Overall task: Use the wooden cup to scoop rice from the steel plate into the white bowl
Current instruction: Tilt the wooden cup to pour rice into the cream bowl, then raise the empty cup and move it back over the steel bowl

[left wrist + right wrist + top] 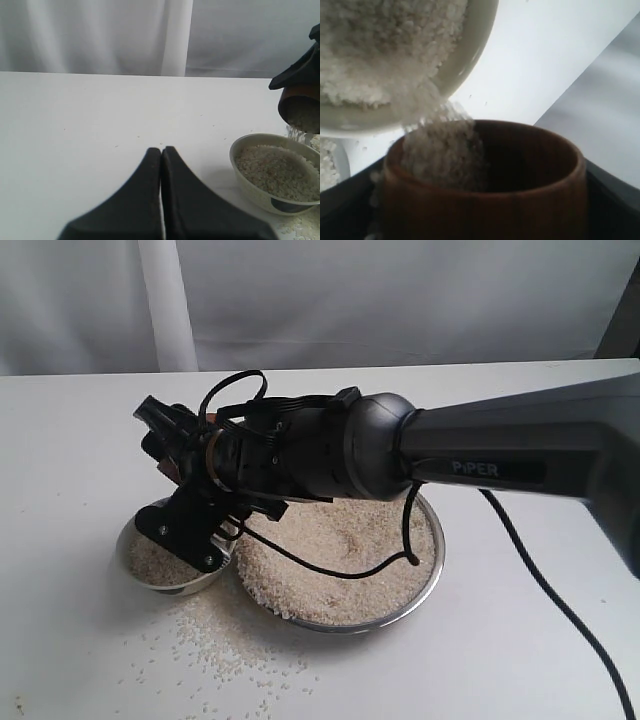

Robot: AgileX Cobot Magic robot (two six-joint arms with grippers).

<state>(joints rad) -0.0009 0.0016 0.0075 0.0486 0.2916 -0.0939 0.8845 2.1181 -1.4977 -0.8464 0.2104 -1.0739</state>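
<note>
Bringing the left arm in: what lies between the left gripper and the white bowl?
Only bare white table, in the left wrist view, between the shut left gripper and the white bowl.

Right arm in smooth dark grey casing, white letters PiPER on a black band, rounded glossy wrist joint, thin black cables looping around it, black bracket with small bright screws, left gripper with two matte black wedge-shaped fingers.

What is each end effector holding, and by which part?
The right end effector holds the wooden cup by its outer sides, tipped over the white bowl. The left end effector is shut on nothing.
</note>
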